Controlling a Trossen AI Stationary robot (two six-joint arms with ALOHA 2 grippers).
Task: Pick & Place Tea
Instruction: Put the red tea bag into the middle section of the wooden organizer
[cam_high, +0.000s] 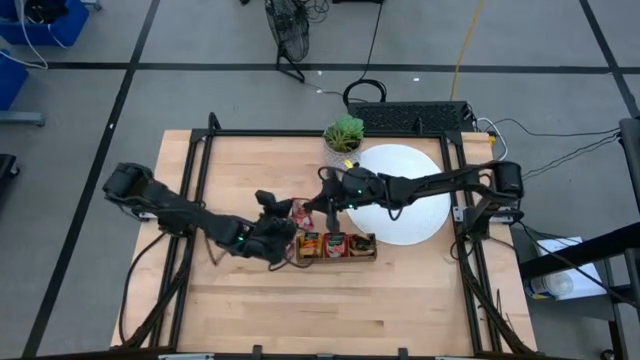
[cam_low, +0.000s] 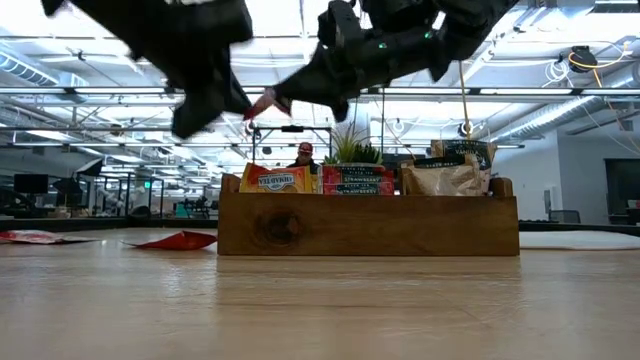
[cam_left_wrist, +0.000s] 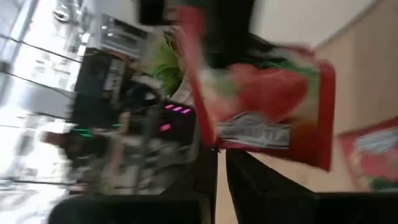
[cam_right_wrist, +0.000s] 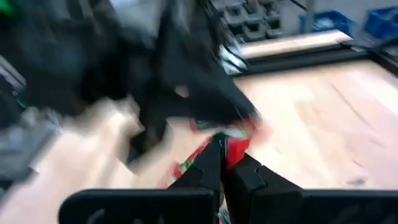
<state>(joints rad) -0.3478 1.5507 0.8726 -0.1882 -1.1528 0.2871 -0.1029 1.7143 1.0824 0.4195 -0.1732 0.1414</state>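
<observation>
Looking down, we have both grippers meeting just beside the tray's left end, the left gripper and right gripper nearly touching over a red tea sachet. Level across the table, the sachet hangs between them above the tray, and our wrist views show the right fingers pinched on it while the left fingers, barely parted, sit at its edge: a handover, we judge, next needing the left to let go.

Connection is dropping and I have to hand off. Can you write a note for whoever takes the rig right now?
Right gripper: shut on a red sachet, held in the air over the table just behind the wooden tray.
Left gripper: right at the same sachet, from the other side; its grip is unclear.
Done: all three tray compartments hold sachets: yellow, red and pale with dark print.
Left: place the held sachet, probably in the red compartment. Then pick up the three loose red sachets on the table beside the tray. No sachets show on the white disc.
</observation>
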